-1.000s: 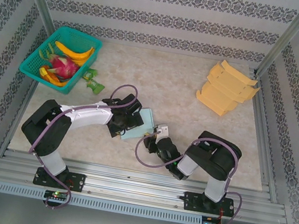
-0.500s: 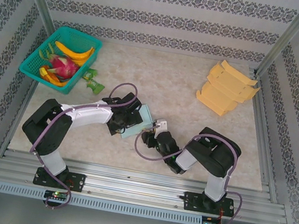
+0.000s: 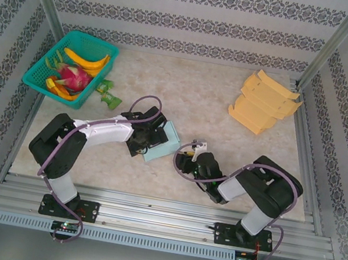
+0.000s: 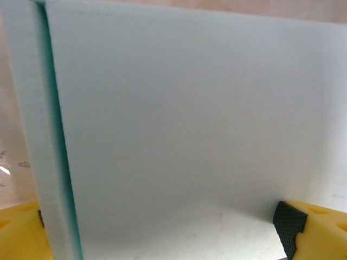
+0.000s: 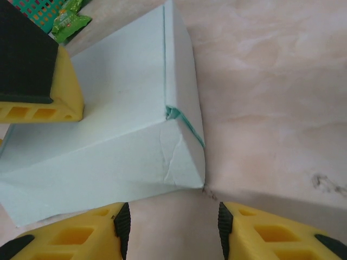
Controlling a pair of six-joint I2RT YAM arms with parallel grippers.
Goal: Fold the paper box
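Note:
The pale teal paper box point(image 3: 165, 140) sits folded up near the middle of the table. In the left wrist view its broad face point(image 4: 179, 124) spans the space between my yellow fingers, whose black pad point(image 4: 287, 234) presses its lower right edge. My left gripper point(image 3: 148, 140) point(image 4: 162, 241) is open over the box. The right wrist view shows the box's creased corner point(image 5: 184, 162) just ahead of my right gripper point(image 5: 171, 230) point(image 3: 185, 162), which is open over bare table with nothing between its fingers. One left finger point(image 5: 32, 70) lies on the box's top.
A teal basket point(image 3: 45, 57) of bananas and a dragon fruit stands at the back left, with a green packet point(image 3: 107, 95) point(image 5: 73, 21) beside it. A stack of flat yellow boxes point(image 3: 263, 104) lies at the back right. Metal rails border the table.
My right gripper has drawn back to the right, away from the box's corner. The left gripper stays open over the box.

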